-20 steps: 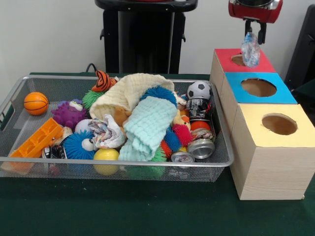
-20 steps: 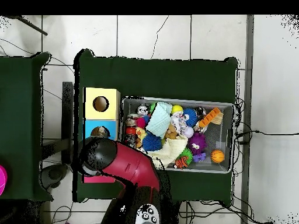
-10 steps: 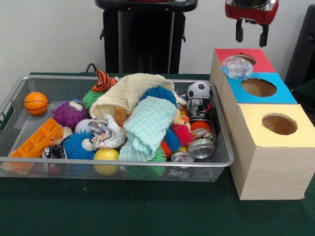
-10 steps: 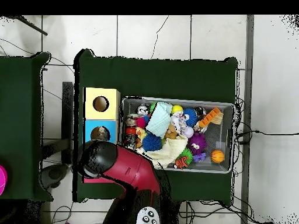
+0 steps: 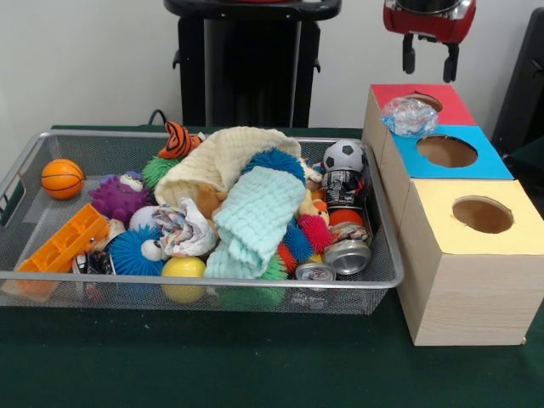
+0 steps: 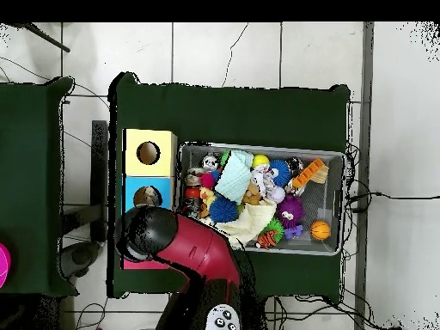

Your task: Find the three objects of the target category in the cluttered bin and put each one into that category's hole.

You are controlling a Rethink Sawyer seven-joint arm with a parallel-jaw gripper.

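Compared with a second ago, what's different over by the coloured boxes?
The pincer let go of the crumpled plastic bottle, which dropped and now lies on the red box beside its hole, not inside. The pincer is open and empty, at about the same height. The wire bin and its clutter, and the blue box and yellow box, are unchanged.

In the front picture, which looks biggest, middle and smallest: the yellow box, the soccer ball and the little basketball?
1. The yellow box looks by far the biggest.
2. The soccer ball looks next.
3. The basketball looks about the same, perhaps a touch smaller, so I would not rank those two firmly.
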